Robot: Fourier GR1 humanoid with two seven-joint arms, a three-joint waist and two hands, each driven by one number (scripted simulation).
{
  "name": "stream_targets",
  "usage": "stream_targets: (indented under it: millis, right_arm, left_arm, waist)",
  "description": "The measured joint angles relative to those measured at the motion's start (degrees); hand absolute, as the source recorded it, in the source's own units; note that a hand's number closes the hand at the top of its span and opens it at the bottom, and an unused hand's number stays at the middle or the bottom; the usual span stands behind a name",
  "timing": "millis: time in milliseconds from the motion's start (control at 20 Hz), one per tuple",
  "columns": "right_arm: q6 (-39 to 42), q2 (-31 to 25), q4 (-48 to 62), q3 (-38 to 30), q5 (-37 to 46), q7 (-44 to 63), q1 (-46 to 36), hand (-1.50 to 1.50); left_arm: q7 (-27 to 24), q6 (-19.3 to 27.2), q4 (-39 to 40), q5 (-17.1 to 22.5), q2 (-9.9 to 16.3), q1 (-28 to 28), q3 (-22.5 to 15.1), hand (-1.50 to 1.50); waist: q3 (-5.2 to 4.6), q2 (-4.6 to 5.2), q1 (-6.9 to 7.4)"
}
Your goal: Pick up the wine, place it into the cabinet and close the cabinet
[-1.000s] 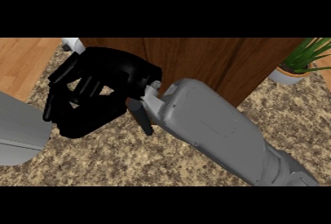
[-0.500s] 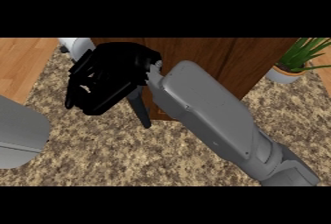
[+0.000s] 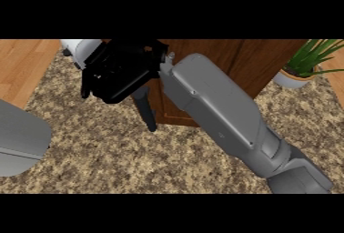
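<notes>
1. Table (image 3: 134,154): speckled granite top, filling most of the head view. The wooden cabinet (image 3: 262,63) stands at its far side.
2. Cabinet: I can't tell whether the door is open or shut; a dark upright edge under my hand may be the door's edge. I can't see inside, so contents unknown.
3. My right arm reaches diagonally across to the cabinet front. Right robot hand (image 3: 121,73) is at its left edge, fingers curled downward. It hides whatever it may be holding, so I can't tell if it pinches anything.
4. Wine: not visible. Judgement: either behind my right hand or already inside.
5. Step in hand, my guess: closing the cabinet. Do it well by keeping fingers off the closing gap, pushing flat and steadily.
6. Left forearm at the view's left edge; left robot hand out of view.
7. Potted plant (image 3: 302,68) at far right, well apart.
</notes>
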Motion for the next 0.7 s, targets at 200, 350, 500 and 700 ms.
stream_targets:
  millis: [200,350,500,700]
  right_arm:
    - [1.1,0.0,2.4,-0.5,0.8,-2.6,-0.6,1.50]
    - [0.5,0.0,3.1,-0.8,1.9,-4.4,-0.5,1.50]
    - [-0.3,-0.1,2.6,-0.7,3.1,-6.2,0.1,1.50]
    - [-1.3,0.0,2.1,-0.5,4.3,-8.2,0.6,1.50]
  left_arm:
    - [0.9,0.0,0.1,-0.6,-1.1,-0.4,0.8,-1.50]
    - [1.9,-0.1,-0.2,-0.4,-1.3,-0.5,1.3,-1.50]
    - [2.5,0.2,-0.7,-0.6,-1.4,-0.4,1.8,-1.50]
    - [2.5,0.6,-1.2,-1.4,-2.0,-0.7,2.3,-1.50]
  waist:
    - [-0.19,-0.31,0.23]
    - [-0.46,-0.51,0.38]
    - [-0.77,-0.65,0.49]
    - [-0.99,-0.66,0.45]
